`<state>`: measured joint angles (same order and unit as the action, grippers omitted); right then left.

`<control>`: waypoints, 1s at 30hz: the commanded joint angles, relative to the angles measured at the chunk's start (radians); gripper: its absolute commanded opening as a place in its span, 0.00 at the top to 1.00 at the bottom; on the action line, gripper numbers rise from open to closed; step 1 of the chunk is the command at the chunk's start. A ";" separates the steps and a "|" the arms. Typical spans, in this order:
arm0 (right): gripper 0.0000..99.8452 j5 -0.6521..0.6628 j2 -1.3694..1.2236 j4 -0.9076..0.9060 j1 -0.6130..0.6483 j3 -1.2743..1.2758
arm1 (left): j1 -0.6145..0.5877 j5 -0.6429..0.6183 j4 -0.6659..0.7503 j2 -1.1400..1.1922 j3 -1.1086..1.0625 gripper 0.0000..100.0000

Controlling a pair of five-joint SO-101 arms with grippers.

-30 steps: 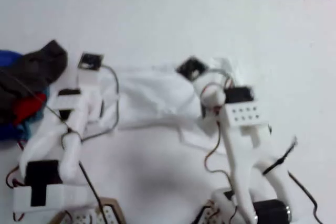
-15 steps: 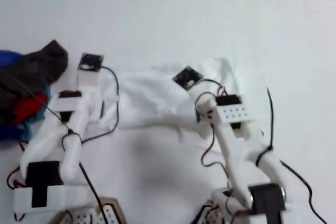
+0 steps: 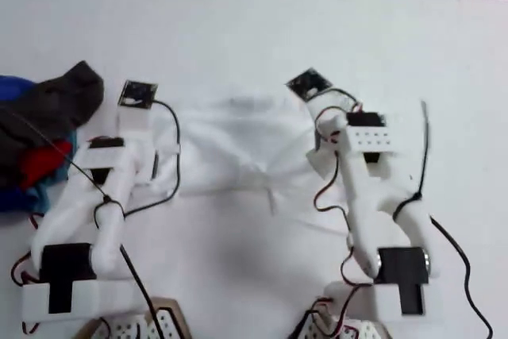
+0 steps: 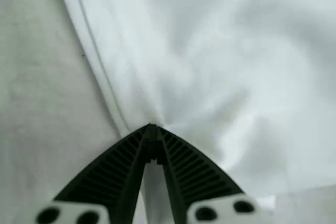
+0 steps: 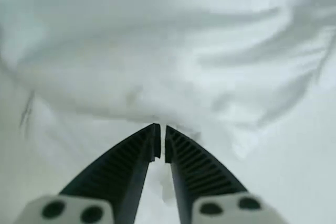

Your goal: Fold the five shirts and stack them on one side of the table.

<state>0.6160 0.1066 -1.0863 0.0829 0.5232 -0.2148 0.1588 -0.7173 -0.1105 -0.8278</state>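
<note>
1. The white cotton shirt (image 3: 238, 144) lies mid-table between the arms. Over the last second its right side has been drawn toward the far edge and now lies flatter.
2. The right gripper (image 5: 159, 129), jaws all but closed on a pinch of cloth, has made that pull.
3. The left gripper (image 4: 151, 129) has kept still, clamped tight on the hem.
4. This looks like spreading before a first fold.
5. The crumpled pile of grey, red and blue garments (image 3: 48, 125) waits at the left edge of the white table (image 3: 238, 29).

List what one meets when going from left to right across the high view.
pile of coloured clothes → left arm → white shirt → right arm
</note>
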 commanded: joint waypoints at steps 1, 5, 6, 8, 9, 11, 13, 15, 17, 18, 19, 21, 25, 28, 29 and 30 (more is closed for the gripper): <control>0.98 0.006 0.114 -0.097 -0.010 -0.046 | -0.002 -0.009 0.017 -0.034 0.002 0.97; 0.98 0.014 0.170 -0.254 0.058 -0.035 | -0.002 -0.009 0.017 -0.034 0.002 0.97; 0.98 0.020 0.176 -0.280 0.088 -0.018 | -0.002 -0.009 0.017 -0.034 0.002 0.97; 0.98 0.072 0.179 -0.286 0.142 0.034 | -0.002 -0.009 0.017 -0.034 0.002 0.97; 0.97 0.092 0.179 -0.266 0.160 0.063 | -0.002 -0.009 0.017 -0.034 0.002 0.97; 0.96 0.097 0.179 -0.191 0.173 0.115 | -0.002 -0.009 0.017 -0.034 0.002 0.97; 0.91 0.097 0.177 -0.108 0.171 0.152 | -0.002 -0.009 0.017 -0.034 0.002 0.97; 0.84 0.097 0.177 -0.047 0.168 0.181 | -0.002 -0.009 0.017 -0.034 0.002 0.97; 0.80 0.097 0.163 -0.007 0.166 0.195 | -0.002 -0.009 0.017 -0.034 0.002 0.97; 0.79 0.097 0.147 -0.001 0.166 0.195 | -0.002 -0.009 0.017 -0.034 0.002 0.97; 0.80 0.097 0.124 0.002 0.166 0.192 | -0.002 -0.009 0.017 -0.034 0.002 0.97; 0.81 0.097 0.074 0.012 0.166 0.192 | -0.002 -0.009 0.017 -0.034 0.002 0.97; 0.82 0.097 -0.019 0.054 0.162 0.192 | -0.002 -0.009 0.017 -0.034 0.002 0.97; 0.82 0.097 -0.074 0.110 0.150 0.192 | -0.002 -0.009 0.017 -0.034 0.002 0.97; 0.82 0.097 -0.087 0.131 0.140 0.192 | -0.002 -0.009 0.017 -0.034 0.002 0.97; 0.82 0.097 -0.094 0.156 0.125 0.192 | -0.002 -0.009 0.017 -0.034 0.002 0.97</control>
<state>0.7050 0.0391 -0.9897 0.2409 0.7181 -0.2148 0.1588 -0.7173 -0.1105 -0.8278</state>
